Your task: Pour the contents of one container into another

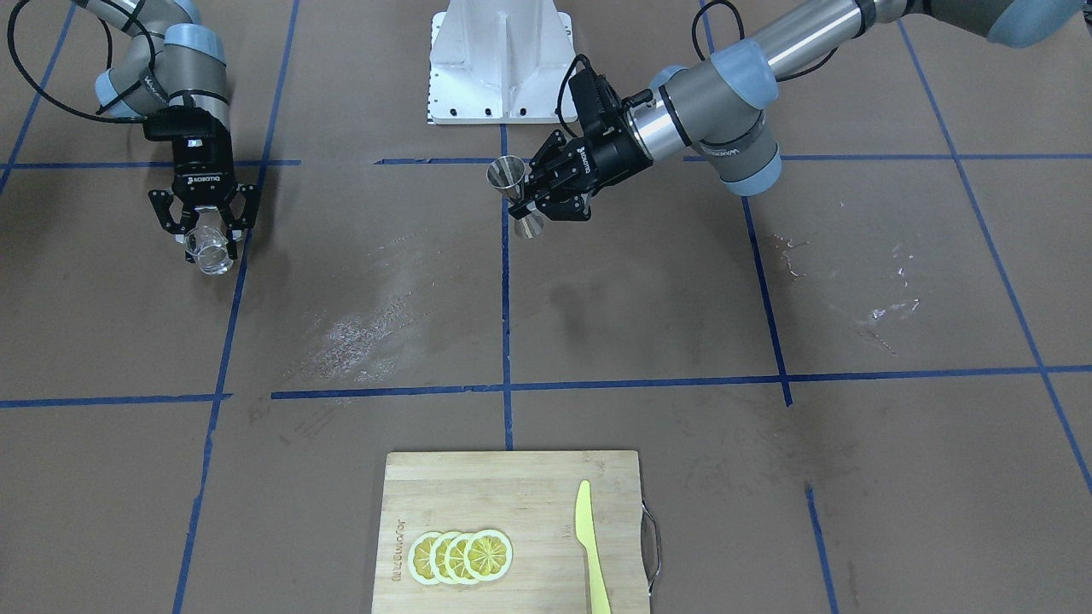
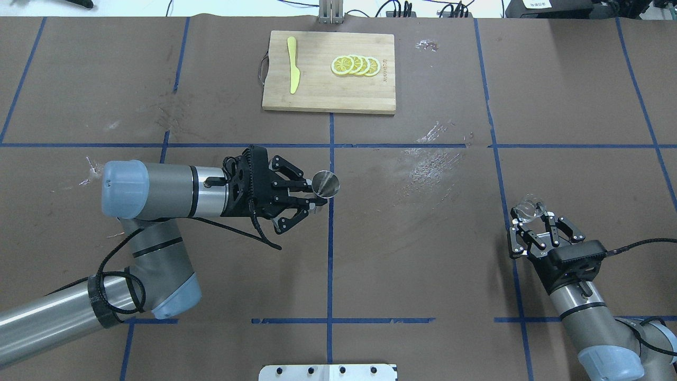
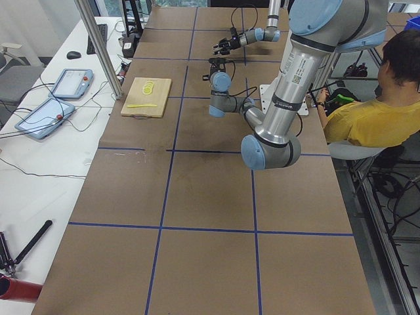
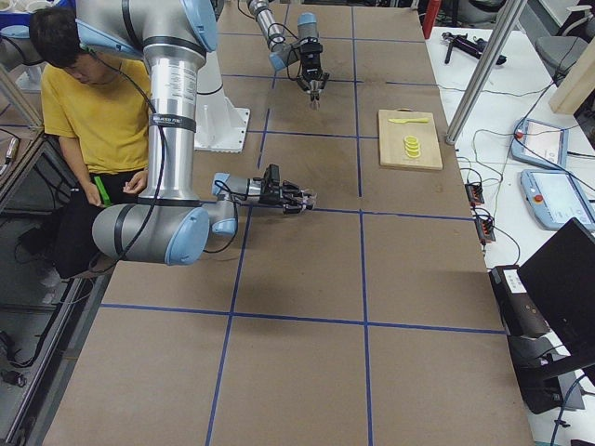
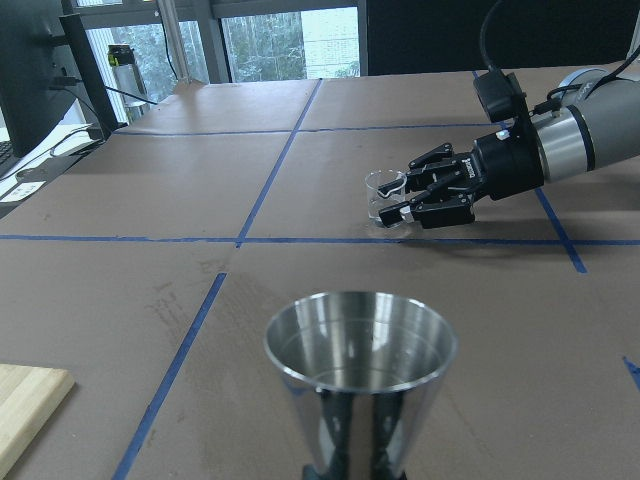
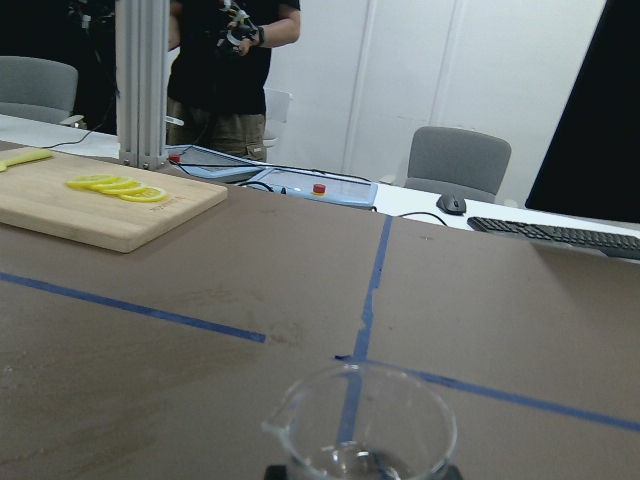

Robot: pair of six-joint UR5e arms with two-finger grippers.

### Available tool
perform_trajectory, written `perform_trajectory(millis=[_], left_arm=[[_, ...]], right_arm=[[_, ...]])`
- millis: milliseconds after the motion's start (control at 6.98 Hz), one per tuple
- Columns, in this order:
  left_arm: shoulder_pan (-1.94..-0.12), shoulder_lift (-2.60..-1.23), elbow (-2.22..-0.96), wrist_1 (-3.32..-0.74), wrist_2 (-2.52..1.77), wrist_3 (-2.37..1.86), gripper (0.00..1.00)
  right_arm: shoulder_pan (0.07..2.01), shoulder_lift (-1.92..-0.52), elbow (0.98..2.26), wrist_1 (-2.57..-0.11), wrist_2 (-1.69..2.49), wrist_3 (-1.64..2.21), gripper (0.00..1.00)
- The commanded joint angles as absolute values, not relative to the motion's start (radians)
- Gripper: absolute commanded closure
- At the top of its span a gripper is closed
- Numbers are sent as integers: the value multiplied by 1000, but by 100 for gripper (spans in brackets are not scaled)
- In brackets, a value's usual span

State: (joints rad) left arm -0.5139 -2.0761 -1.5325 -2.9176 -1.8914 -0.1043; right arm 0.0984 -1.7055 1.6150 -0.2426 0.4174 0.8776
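Note:
My left gripper (image 2: 313, 196) is shut on the waist of the silver jigger (image 2: 325, 185), which it holds upright near the table's middle; the jigger (image 1: 517, 198) also fills the bottom of the left wrist view (image 5: 358, 372) and looks empty there. Far to the right, my right gripper (image 2: 534, 224) is shut on the clear glass tumbler (image 2: 529, 207), low over the table. The tumbler (image 5: 384, 194) shows upright in the left wrist view and close up in the right wrist view (image 6: 360, 432). The two containers are far apart.
A wooden cutting board (image 2: 317, 95) with lemon slices (image 2: 354, 65) and a yellow knife (image 2: 292, 71) lies at the far edge. Wet smears (image 2: 428, 159) mark the brown table between the arms. A person in a yellow shirt (image 3: 374, 111) sits behind the robot base.

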Motion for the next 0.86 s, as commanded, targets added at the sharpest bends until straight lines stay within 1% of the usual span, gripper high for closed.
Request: perform_trajectory(millis=[0, 287, 430, 573, 716], left_arm=[[-512, -2075, -1532, -2918, -1891, -104, 100], [-511, -2075, -1532, -2918, -1890, -104, 100], [-509, -2075, -1532, -2916, -1888, -104, 100], [-509, -2075, -1531, -2916, -1882, -104, 100], [-509, -2075, -1528, -2915, -1881, -104, 100]], right_arm=[[162, -1697, 1627, -98, 464, 638, 100], [227, -1626, 1690, -103, 584, 605, 100], [254, -1615, 1734, -130, 632, 501, 100], [277, -1605, 1797, -188, 650, 421, 100], [278, -1573, 1903, -321, 653, 416, 100]])
